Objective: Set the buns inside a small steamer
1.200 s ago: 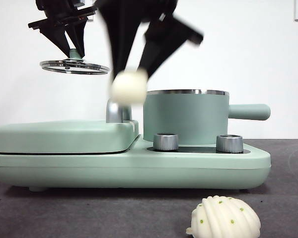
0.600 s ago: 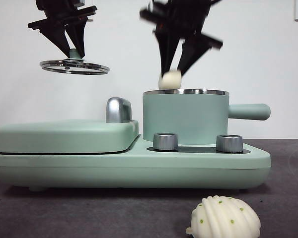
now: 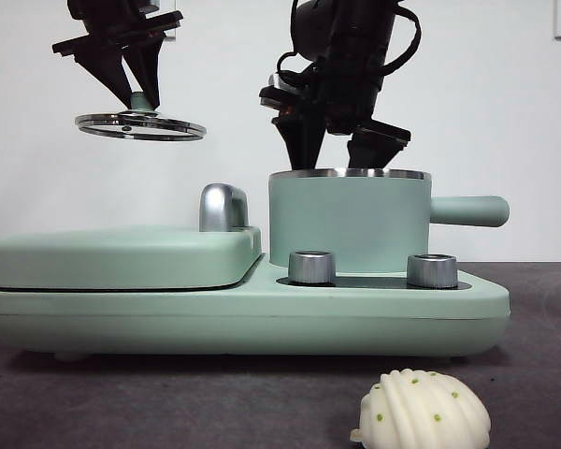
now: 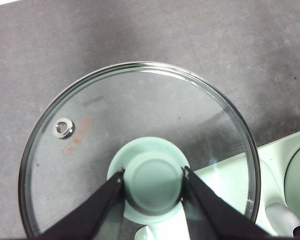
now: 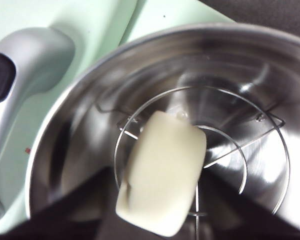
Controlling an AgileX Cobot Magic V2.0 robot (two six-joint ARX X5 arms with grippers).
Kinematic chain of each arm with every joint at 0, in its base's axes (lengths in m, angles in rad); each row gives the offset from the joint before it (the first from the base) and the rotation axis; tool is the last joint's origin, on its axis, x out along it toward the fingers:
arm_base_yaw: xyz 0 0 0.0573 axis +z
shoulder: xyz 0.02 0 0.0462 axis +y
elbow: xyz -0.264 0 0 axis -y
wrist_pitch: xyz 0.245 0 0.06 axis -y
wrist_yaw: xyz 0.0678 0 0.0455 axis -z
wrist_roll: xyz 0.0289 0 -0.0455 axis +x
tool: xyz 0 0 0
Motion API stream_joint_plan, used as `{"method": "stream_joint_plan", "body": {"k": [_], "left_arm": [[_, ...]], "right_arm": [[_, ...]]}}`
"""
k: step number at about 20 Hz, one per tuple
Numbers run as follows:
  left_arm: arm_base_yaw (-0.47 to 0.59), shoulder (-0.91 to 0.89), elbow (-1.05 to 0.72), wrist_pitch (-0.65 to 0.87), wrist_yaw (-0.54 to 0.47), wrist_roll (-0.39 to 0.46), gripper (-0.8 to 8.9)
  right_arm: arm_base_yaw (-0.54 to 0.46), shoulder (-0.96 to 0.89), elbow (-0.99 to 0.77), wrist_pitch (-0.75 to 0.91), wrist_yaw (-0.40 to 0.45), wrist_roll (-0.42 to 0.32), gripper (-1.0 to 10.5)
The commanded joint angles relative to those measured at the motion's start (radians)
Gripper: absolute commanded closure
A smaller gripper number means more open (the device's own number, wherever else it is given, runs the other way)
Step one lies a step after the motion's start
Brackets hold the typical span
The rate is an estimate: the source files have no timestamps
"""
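Observation:
The small steamer [image 3: 351, 224], a mint-green pot with a steel rim, stands on the right of the cooker base. My right gripper [image 3: 337, 159] reaches down into its mouth. In the right wrist view this gripper [image 5: 157, 175] is opening to let go of the smooth cream bun [image 5: 162, 170], just over the wire rack [image 5: 240, 145] inside the steel pot [image 5: 80, 115]. From the front the rim hides that bun. The ridged bun with green dots [image 3: 423, 412] lies on the table in front. High at the left, my left gripper [image 3: 142, 94] is shut on the knob of the glass lid [image 4: 140, 150].
The flat mint-green griddle lid [image 3: 122, 257] with its chrome handle [image 3: 222, 208] fills the left of the base [image 3: 262, 318]. Two steel knobs [image 3: 312, 267] [image 3: 432, 270] sit before the pot. The pot's stubby handle [image 3: 467, 210] points right.
My right gripper has carried the smooth bun rightwards and up, then down into the steamer's mouth, where the rim now hides it from the front. The left gripper and lid have stayed still.

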Motion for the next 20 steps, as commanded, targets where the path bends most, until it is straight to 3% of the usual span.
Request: {"method": "stream_joint_plan", "body": {"k": [1,5,9,12,16,20], "left_arm": [[0.000,-0.014,0.046,0.022,0.002,-0.008,7.04],[0.000,-0.014,0.046,0.026,0.002,-0.008,7.04],[0.000,-0.014,0.046,0.025,0.002,-0.008,7.04],[0.000,-0.014,0.046,0.025,0.002,-0.008,7.04],[-0.002,-0.014,0.046,0.025,0.002,-0.008,7.04],[-0.002,-0.014,0.046,0.026,0.002,-0.008,7.04]], "right_arm": [[0.005,0.028,0.030,0.007,0.001,-0.011,5.4],[0.003,0.027,0.087,-0.013,0.014,-0.014,5.0],[0.003,0.020,0.263,-0.136,0.086,-0.031,5.0],[-0.003,-0.060,0.280,-0.140,0.095,-0.030,5.0],[0.008,-0.242,0.177,-0.141,0.106,-0.006,5.0],[0.042,-0.502,-0.068,-0.141,0.109,0.008,5.0]]}}
